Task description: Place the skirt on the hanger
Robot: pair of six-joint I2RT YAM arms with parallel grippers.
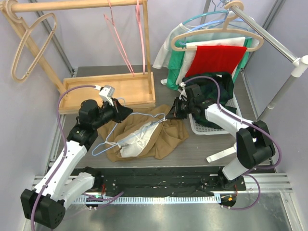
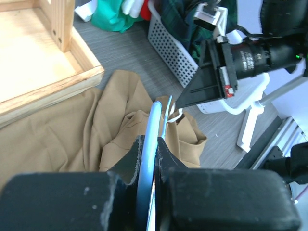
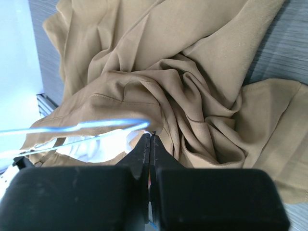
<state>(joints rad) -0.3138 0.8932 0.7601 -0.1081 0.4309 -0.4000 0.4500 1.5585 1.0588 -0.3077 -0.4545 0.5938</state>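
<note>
Skirt (image 1: 166, 139) lies crumpled midway on the table (image 1: 192, 155), toward its near edge. Left gripper (image 2: 147, 147) clamps the blue hanger (image 2: 154, 120); right gripper (image 3: 149, 139) is pinched shut at the cloth, a catch unclear. Hold the hanger level, then draw fabric over its end

Your left arm (image 1: 72, 150) rises from its base at the near left and leans far and rightward, elbow bent, wrist aimed toward the middle of the scene. Your left gripper (image 1: 124, 112) has its jaws pinched tight on the thin blue wire of the hanger (image 2: 153, 120). Your right arm (image 1: 222, 118) folds up from the near right, its forearm running leftward. Your right gripper (image 1: 169, 115) points left toward its partner, near it but apart, jaws pressed fully together.
</note>
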